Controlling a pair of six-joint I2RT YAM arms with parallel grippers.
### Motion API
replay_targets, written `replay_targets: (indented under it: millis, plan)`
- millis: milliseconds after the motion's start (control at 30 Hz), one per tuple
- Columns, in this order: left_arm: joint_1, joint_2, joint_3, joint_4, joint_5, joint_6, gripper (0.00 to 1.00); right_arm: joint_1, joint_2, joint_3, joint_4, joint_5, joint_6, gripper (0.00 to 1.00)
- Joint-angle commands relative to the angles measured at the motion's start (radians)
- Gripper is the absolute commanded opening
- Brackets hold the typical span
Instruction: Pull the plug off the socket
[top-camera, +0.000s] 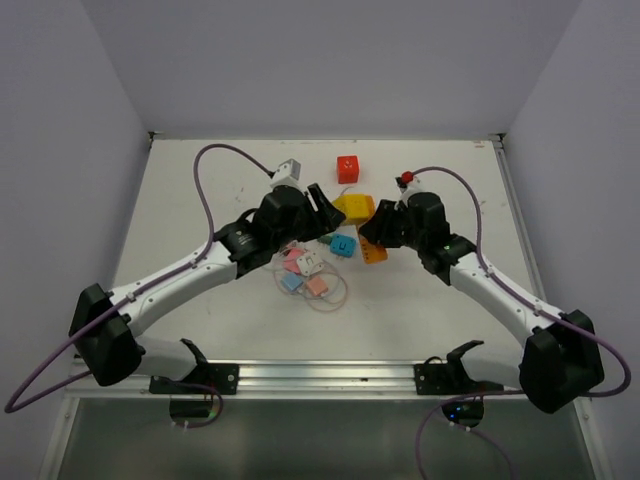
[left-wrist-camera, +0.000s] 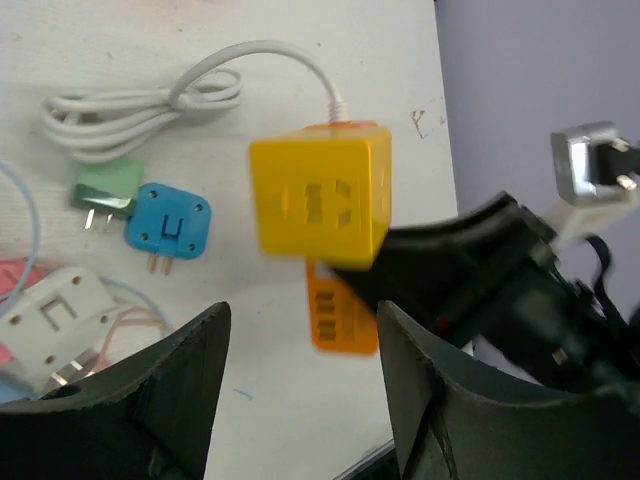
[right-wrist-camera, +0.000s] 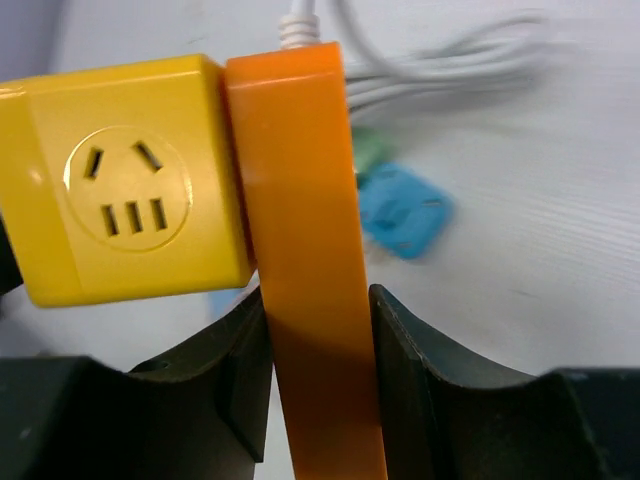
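Observation:
A yellow cube plug (top-camera: 353, 207) sits joined to the side of a flat orange socket strip (top-camera: 374, 252) with a white cord. My right gripper (right-wrist-camera: 318, 300) is shut on the orange strip (right-wrist-camera: 305, 230) and holds it off the table, with the yellow cube (right-wrist-camera: 120, 220) on its left. My left gripper (left-wrist-camera: 300, 330) is open and empty just in front of the yellow cube (left-wrist-camera: 320, 200), not touching it. The orange strip (left-wrist-camera: 342, 315) shows below the cube. In the top view the left gripper (top-camera: 328, 212) is just left of the cube and the right gripper (top-camera: 372, 235) just right of it.
A blue plug (left-wrist-camera: 168, 225), a green plug (left-wrist-camera: 105, 185), a white plug (left-wrist-camera: 55, 315) and the coiled white cord (left-wrist-camera: 140, 100) lie on the table below. A red cube (top-camera: 347, 168) stands farther back. Pink and blue plugs with thin wires (top-camera: 318, 287) lie nearer.

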Motion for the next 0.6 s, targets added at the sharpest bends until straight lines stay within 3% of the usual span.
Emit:
replay_targets:
  millis: [0,100,367,400,433,500,533,567]
  plan:
    - [0.027,-0.205,0.082,-0.113,-0.056,0.088,0.0,-0.185,0.092,-0.026,-0.177,0.642,0.005,0.0]
    - [0.059,-0.222,0.083,-0.126,-0.056,0.096,0.0,-0.19,0.081,-0.029,-0.166,0.617,-0.002,0.0]
    - [0.078,-0.221,0.02,-0.045,0.007,0.096,0.02,-0.188,-0.054,-0.053,-0.033,0.32,-0.067,0.0]
    - [0.078,-0.216,0.01,-0.029,0.019,0.096,0.1,-0.188,-0.071,-0.072,-0.016,0.285,-0.071,0.0]
    - [0.079,-0.212,-0.007,-0.017,0.045,0.096,0.27,-0.188,-0.084,-0.079,0.011,0.248,-0.089,0.0]
    - [0.079,-0.198,-0.023,0.024,0.07,0.088,0.49,-0.185,-0.126,-0.099,0.028,0.167,-0.095,0.0]
    - [0.079,-0.192,-0.042,0.041,0.099,0.087,0.67,-0.185,-0.14,-0.104,0.047,0.141,-0.11,0.0]
    - [0.079,-0.187,-0.052,0.079,0.115,0.082,0.75,-0.18,-0.157,-0.109,0.047,0.131,-0.112,0.0]
